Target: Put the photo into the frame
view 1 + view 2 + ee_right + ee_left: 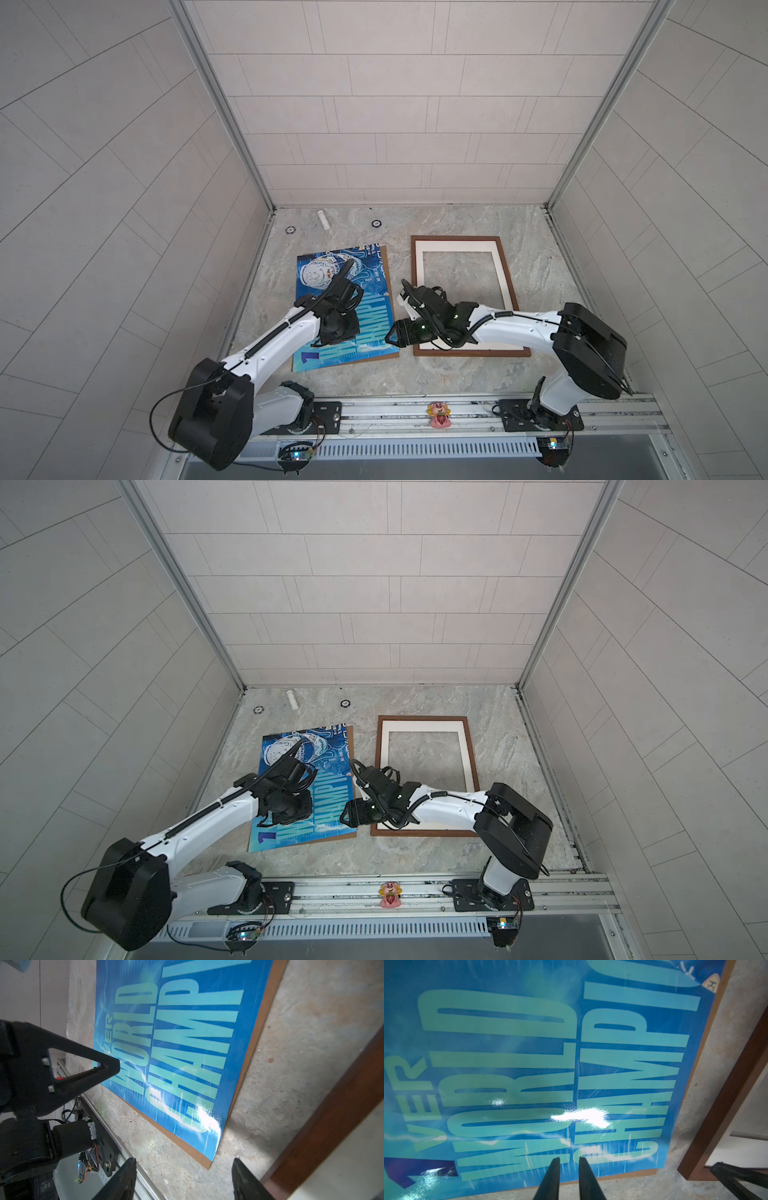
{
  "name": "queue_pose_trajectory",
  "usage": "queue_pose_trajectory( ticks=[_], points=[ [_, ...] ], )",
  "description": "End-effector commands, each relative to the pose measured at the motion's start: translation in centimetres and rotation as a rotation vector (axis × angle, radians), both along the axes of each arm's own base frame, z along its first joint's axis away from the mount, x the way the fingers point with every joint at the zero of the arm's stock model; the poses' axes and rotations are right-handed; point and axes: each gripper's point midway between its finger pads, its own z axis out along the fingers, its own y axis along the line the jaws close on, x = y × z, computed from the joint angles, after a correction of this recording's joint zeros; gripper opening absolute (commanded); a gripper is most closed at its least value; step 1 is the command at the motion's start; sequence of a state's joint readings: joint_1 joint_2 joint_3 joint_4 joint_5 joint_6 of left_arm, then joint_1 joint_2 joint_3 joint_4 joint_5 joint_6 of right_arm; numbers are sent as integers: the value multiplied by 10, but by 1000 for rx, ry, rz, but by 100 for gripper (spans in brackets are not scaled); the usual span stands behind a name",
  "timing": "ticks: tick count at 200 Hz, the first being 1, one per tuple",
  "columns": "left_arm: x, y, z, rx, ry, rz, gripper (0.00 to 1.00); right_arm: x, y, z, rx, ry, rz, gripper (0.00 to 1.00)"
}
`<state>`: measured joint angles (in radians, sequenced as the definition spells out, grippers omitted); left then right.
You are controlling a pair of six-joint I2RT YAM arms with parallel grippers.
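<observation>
while the photo [306,291] lies on a brown board [257,1034] left of the frame [455,237] | left hand [569,1160] nearly pressed together (slim gap, empty) over its near edge | right hand [184,1160] spread wide beside its near corner

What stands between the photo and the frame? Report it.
Nothing lies on the bare table between the photo and the frame. However, the right arm stretches over the frame's near end, with the right gripper open beside the photo's near corner.
</observation>
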<state>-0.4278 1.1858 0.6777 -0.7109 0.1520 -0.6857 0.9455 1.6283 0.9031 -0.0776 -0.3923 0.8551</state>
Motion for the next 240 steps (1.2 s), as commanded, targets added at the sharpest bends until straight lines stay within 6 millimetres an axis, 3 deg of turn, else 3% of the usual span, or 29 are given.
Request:
queue_pose_trajectory(
  ticks=[1, 99, 206, 240],
  points=[
    [-3, 8, -2, 30, -18, 28, 22, 4, 7, 0, 19, -10, -31, 72],
    [-15, -3, -33, 2, 22, 35, 20, 0, 12, -35, -10, 86, -57, 73],
    [-24, -15, -63, -18, 84, 25, 17, -4, 20, -24, 99, 138, -82, 73],
    [-29, -17, -70, -21, 105, 20, 17, -2, 22, -11, 163, 141, -99, 72]
  ],
)
